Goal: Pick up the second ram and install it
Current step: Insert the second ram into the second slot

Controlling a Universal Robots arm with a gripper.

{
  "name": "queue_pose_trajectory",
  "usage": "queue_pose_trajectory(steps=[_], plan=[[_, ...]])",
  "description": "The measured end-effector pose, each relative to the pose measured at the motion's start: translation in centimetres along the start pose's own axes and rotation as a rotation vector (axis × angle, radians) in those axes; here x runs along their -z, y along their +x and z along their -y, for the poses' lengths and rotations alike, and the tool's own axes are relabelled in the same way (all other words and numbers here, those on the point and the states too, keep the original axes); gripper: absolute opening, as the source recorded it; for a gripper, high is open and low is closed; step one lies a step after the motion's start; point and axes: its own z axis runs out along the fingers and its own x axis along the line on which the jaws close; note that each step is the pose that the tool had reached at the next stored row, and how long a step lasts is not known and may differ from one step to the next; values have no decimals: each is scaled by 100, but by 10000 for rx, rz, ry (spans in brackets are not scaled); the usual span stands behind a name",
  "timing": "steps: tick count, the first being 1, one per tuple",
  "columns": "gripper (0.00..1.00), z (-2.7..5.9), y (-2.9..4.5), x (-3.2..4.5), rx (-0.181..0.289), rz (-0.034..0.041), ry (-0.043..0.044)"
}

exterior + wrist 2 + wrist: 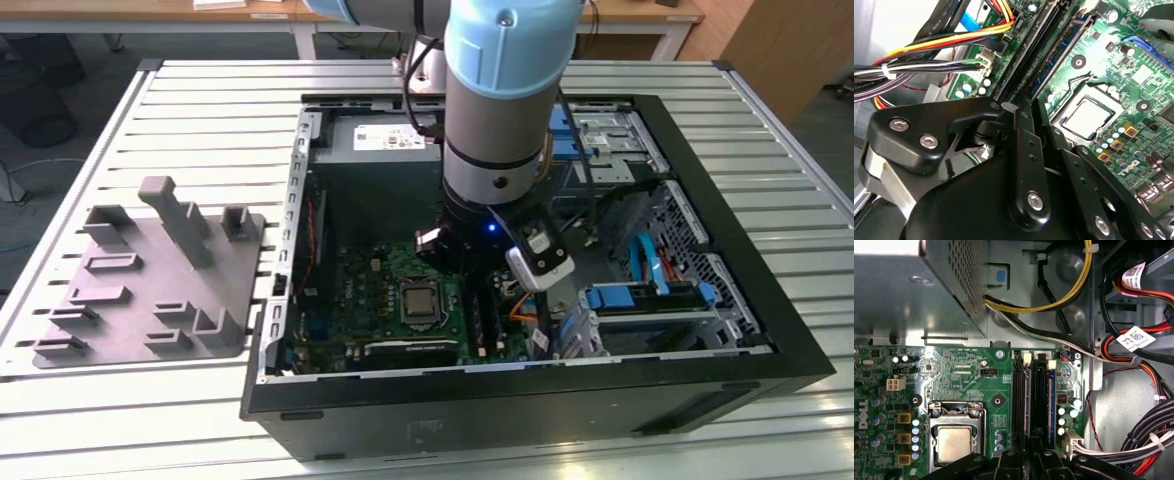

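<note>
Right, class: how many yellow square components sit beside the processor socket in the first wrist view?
3 yellow square components in a row beside the processor socket: that end one, the middle one and the other end one. More may be hidden elsewhere on the motherboard.

The exterior view looks down from high up at the open computer case [747, 330] on the table [200, 90], while both wrist views look from close by at its motherboard [954, 380].

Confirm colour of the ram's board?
Blue, standing on edge in its slot. The ram shows best in the first wrist view.
</note>
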Motion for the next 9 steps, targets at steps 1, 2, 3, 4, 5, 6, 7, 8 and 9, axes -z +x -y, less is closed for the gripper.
queue_pose_trajectory(steps=[1,2,3,4,5,6,7,8,9], plan=[[21,-1,-1,20,0,2,-3],[21,-1,-3,60,0,1,-2],[21,-3,-5,107,-1,2,-5],[21,-3,-7,152,0,1,-2],[21,-4,-9,197,0,2,-4],[21,-6,-11,242,0,3,-5],[21,-8,-13,287,1,4,-3],[20,-11,-15,330,1,5,-2],[20,-12,-16,370,1,5,2]])
